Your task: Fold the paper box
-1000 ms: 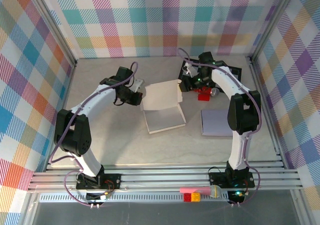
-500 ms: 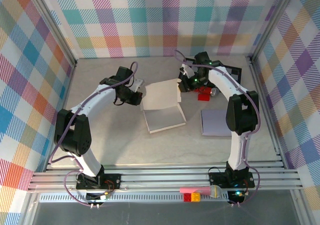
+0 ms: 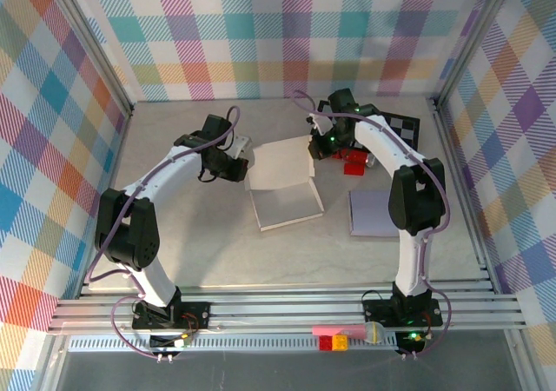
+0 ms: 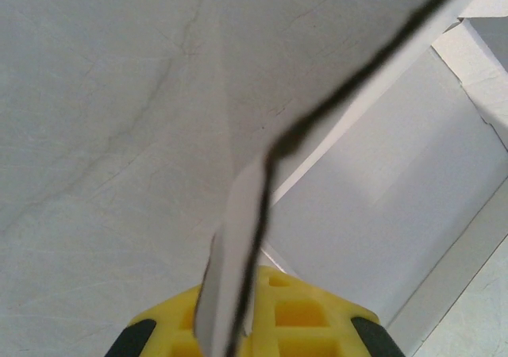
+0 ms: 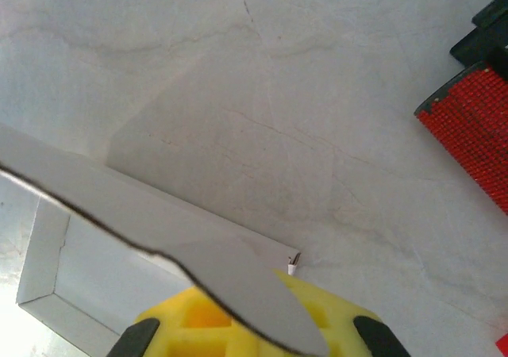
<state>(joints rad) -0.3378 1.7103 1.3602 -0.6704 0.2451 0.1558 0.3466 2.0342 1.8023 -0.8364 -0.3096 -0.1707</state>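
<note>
While the table (image 3: 191, 235) bears it at its middle, the paper box (image 3: 282, 187) lies open, its tray showing bare white card. The left gripper (image 3: 244, 171) pinches its left flap and the right gripper (image 3: 314, 149) its right flap, near a red block (image 3: 354, 163).

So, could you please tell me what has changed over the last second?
The right gripper has closed on the right flap of the paper box, its arm shifting slightly left and uncovering more of the checkered board. The left gripper stays clamped on the left flap; the box, red object and lilac sheet have not moved.
</note>
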